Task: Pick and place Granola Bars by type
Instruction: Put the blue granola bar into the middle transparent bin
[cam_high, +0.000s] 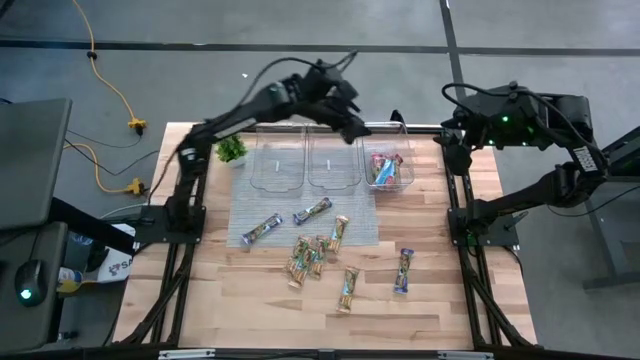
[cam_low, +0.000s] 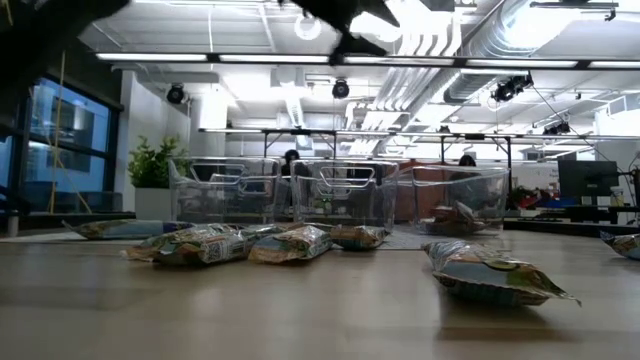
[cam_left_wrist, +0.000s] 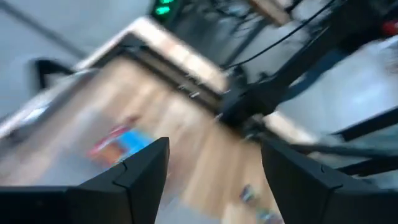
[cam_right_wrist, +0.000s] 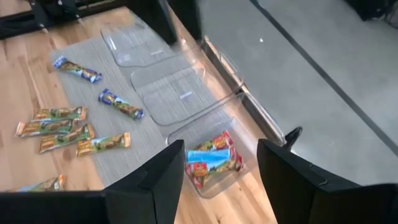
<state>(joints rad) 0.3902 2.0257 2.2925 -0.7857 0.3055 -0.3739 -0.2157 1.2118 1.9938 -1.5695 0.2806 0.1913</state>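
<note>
My left pincer (cam_high: 352, 128) is empty, jaws apart, above the bins (cam_high: 333, 160). Remaining bars (cam_high: 310, 255) lie loose on the counter (cam_high: 430, 310): light, crinkly, slippery; I'd pinch across the 2 long edges mid-length.

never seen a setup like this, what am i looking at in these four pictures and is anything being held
Two dark robot arms work at a wooden table. One picture looks straight down, one looks level across the tabletop, and two come from cameras on the arms' wrists. The left gripper hangs over the three clear bins at the back; the right gripper waits by the table's right edge. Both have open jaws and hold nothing. Wrapped bars lie loose on the grey mat and the wood, and a few red ones sit in the right bin. A small plant stands at the back left.
</note>
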